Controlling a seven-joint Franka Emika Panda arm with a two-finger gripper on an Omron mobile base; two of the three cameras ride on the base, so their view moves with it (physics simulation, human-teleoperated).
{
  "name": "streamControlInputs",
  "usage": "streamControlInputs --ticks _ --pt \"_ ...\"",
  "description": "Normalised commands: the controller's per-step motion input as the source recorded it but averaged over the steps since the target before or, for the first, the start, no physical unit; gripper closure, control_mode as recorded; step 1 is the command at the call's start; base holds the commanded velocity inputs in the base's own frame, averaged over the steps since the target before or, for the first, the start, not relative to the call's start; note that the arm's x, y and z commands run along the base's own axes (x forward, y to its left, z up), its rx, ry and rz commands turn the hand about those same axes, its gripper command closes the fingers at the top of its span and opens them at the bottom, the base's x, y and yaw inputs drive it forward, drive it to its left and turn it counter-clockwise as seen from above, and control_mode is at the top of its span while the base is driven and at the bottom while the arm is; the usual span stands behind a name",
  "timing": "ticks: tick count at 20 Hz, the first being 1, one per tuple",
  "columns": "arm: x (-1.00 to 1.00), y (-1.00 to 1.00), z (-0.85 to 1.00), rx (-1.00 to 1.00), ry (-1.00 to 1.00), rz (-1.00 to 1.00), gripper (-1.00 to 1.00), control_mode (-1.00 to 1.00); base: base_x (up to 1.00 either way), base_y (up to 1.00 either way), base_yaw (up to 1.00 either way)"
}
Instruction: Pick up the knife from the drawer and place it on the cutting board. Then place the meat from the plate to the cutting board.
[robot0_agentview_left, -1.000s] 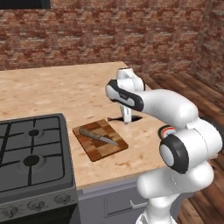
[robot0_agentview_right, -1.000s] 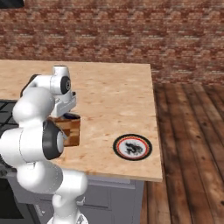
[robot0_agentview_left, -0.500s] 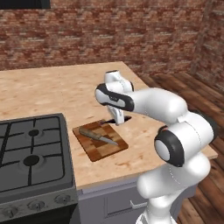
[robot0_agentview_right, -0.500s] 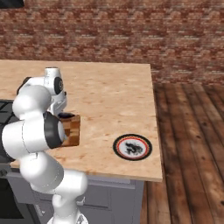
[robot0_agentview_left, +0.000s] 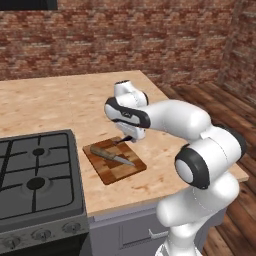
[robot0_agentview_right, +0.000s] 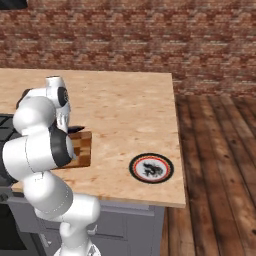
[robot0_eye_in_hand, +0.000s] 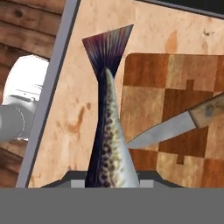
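My gripper (robot0_agentview_left: 131, 138) is shut on the meat (robot0_eye_in_hand: 107, 144), a dark speckled fish-like piece with a fanned tail, just above the far right edge of the cutting board (robot0_agentview_left: 107, 170). In the hand view the meat hangs over the bare counter beside the checkered cutting board (robot0_eye_in_hand: 148, 70). The knife (robot0_agentview_left: 111, 156) lies flat across the board, its brown handle to the left and its grey blade (robot0_eye_in_hand: 162, 130) pointing toward the meat. The plate (robot0_agentview_right: 151, 167) sits near the counter's right front corner, far from the gripper. The drawer (robot0_agentview_left: 132, 229) shows as a grey front under the counter.
A black gas stove (robot0_agentview_left: 35, 175) borders the board on the left. The wooden counter (robot0_agentview_left: 60, 105) runs back to a brick wall. Past the counter's right edge lies a wooden floor (robot0_agentview_right: 220, 150). My own arm hides most of the board in the right base view.
The arm has swung left and lower across the counter, carrying the meat to the board's edge. Knife, board and plate have not moved.
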Motion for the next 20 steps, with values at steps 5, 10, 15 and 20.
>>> streamControlInputs --ticks 5,10,15,20 --pt "0.00 0.00 -0.02 0.00 0.00 0.28 1.00 -1.00 0.00 0.00 0.00" --pt "0.00 0.00 -0.09 0.00 0.00 0.26 1.00 -1.00 0.00 0.00 0.00" --pt "0.00 0.00 -0.15 0.02 -0.02 0.20 1.00 -1.00 0.00 0.00 0.00" --pt "0.01 0.00 -0.17 0.06 -0.06 0.12 1.00 -1.00 0.00 0.00 0.00"
